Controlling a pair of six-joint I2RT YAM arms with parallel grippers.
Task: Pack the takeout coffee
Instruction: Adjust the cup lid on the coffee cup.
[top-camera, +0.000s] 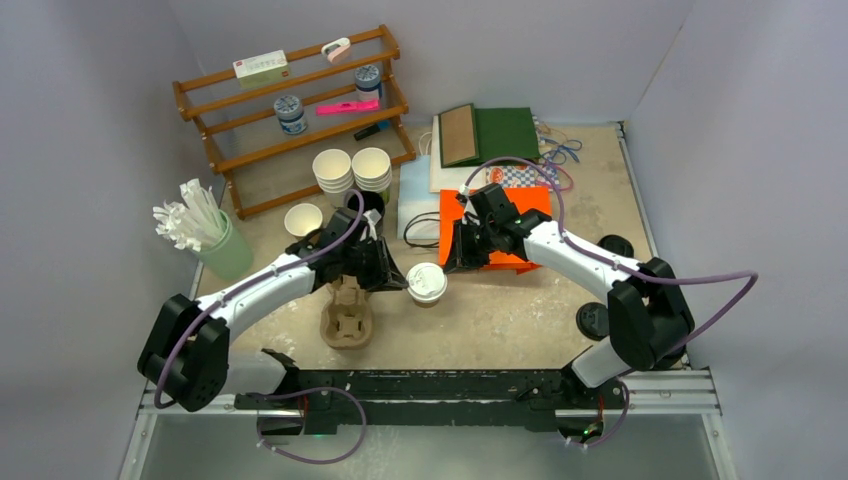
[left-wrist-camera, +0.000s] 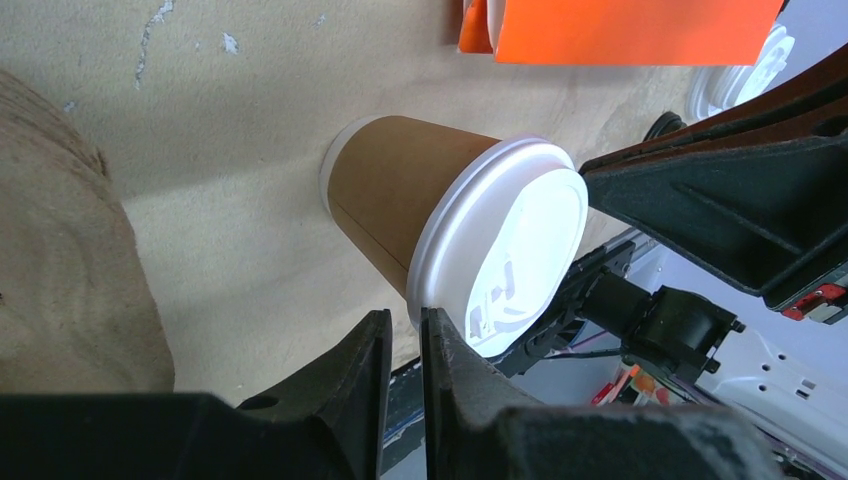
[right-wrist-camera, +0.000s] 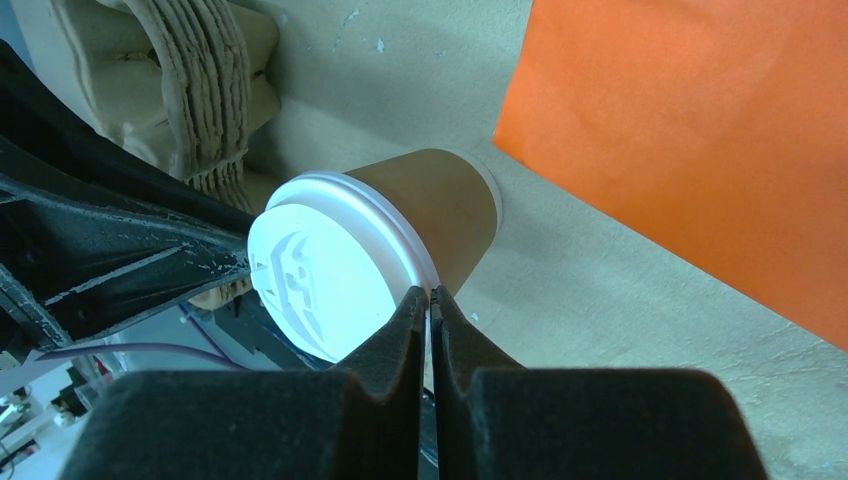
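1 lidded coffee cup (top-camera: 426, 284) stands upright near the middle of the surface, between the 2 tools, with a cardboard cup tray (top-camera: 347, 315) on its left-edge side and an orange sheet (right-wrist-camera: 680, 150) on its right-edge side. The left tool (left-wrist-camera: 405, 318) sits just beside the lid, fingers slightly parted and grasping nothing. The right tool (right-wrist-camera: 430, 295) is clenched empty, its tips at the lid's rim.

Soft, even overhead light leaves faint shadows on my table (top-camera: 520, 320). In my wrist views the white lid (left-wrist-camera: 520, 240) shows its raised markings, and my left gripper (left-wrist-camera: 405, 325) looms dark and slightly blurred up close.
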